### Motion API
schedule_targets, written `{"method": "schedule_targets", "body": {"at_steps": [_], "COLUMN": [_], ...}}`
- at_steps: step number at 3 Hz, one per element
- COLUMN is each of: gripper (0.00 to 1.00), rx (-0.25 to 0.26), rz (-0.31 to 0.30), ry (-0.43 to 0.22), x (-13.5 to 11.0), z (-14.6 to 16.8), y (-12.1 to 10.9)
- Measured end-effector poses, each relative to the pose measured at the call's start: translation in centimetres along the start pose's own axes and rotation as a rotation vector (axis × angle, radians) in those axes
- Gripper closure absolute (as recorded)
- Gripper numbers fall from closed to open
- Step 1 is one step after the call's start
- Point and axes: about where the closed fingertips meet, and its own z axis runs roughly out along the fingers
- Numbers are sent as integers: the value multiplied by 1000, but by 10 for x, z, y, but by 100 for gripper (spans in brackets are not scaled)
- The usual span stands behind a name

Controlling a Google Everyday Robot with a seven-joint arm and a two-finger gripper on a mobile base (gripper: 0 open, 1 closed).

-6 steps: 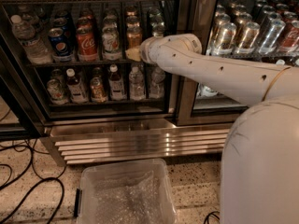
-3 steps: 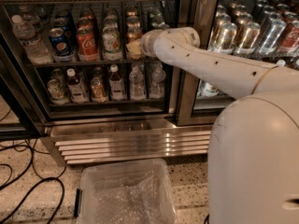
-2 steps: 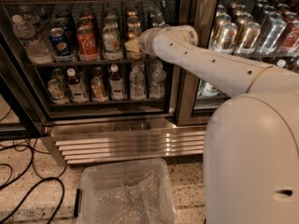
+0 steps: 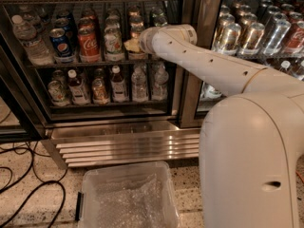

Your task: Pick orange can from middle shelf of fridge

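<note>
At middle shelf (image 4: 71,63), our gripper (image 4: 130,45) has crept up to orange can (image 4: 137,33); grab close, but squeeze we cannot tell.

The arm (image 4: 209,61) is a smooth cream-white tube dotted with small dark round holes. A thin tan seam joins it to a bulky, rounded housing (image 4: 251,141) with one dark slot. The pale yellowish gripper (image 4: 130,45) caps its far end, at the middle shelf (image 4: 71,63).
</note>
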Motion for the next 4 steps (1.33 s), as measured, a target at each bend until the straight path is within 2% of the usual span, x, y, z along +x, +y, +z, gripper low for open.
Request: {"method": "schedule_targets", "body": {"at_steps": [1,3,4], "gripper": [48,94,100], "rx": [5,5,-14], "rz": [23,23,75], "ry": [-31,-31,-50], "x": [-1,-1,-9], "z": [0,0,-15], "y": [-3,-3,7]}}
